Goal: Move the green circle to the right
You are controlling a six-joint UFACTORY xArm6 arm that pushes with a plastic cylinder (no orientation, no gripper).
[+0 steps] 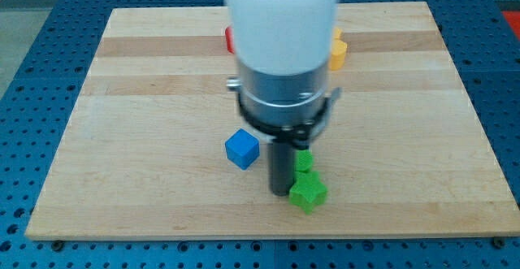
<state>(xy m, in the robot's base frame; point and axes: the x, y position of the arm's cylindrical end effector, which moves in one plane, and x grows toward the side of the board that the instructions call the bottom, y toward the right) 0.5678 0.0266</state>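
While my tip [280,191] is resting on the wooden board [146,98], holding nothing, it is sitting just left of the green circle [303,162], so the push ahead is lying straight toward the view's right.

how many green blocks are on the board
2 show. One small green block sits just right of my tip; a green star-like block lies right below it, near the board's bottom edge. The arm may hide more.
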